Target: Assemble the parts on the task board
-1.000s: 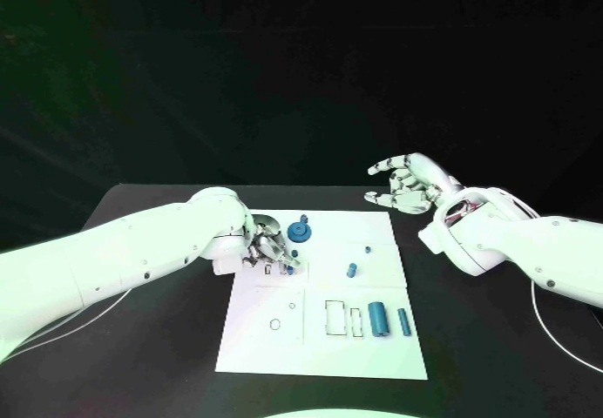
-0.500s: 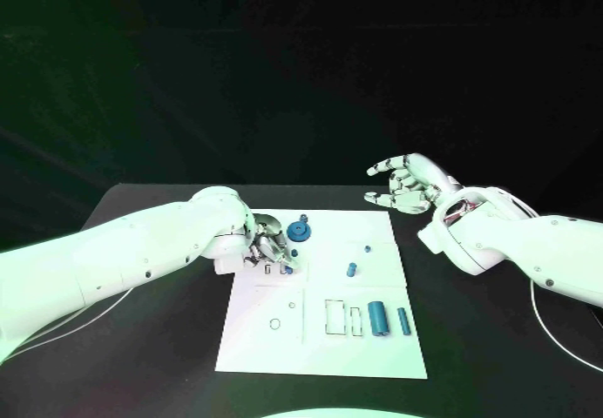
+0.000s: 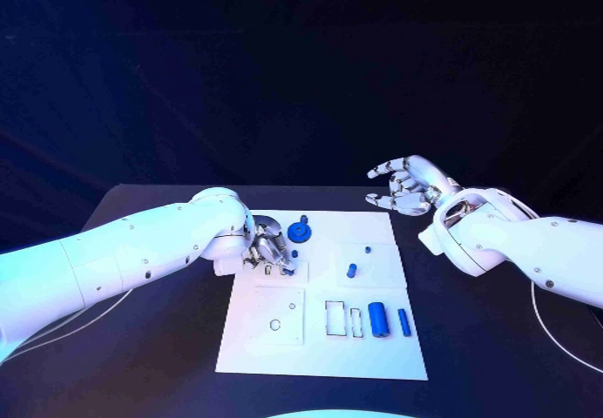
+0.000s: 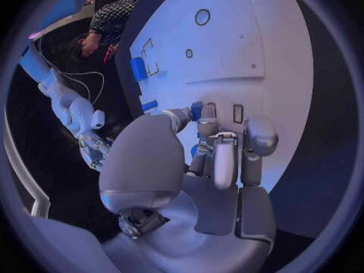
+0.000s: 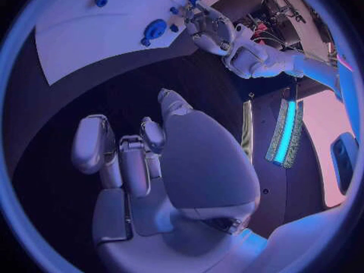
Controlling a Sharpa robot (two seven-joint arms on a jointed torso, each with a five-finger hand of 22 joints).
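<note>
Pinching 1 small blue part [image 4: 196, 110] at its fingertips, the left hand [image 3: 267, 248] hovered over slots near the white board's [image 3: 321, 348] left edge; right hand [image 3: 409, 185] waited empty, fingers spread, raised near the board's far-right corner.

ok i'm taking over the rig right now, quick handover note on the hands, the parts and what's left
Left hand: down at the task board's far left edge, fingertips pinching a small blue part over the slots there; not yet seated, as far as I can tell.
Right hand: raised off the far right corner of the board, fingers apart, holding nothing.
Parts: blue round piece at the far edge, small peg mid-board, two cylinders lying near the right side.
Done: nothing clearly finished. Left: seat the pinched part, then the loose ones.
</note>
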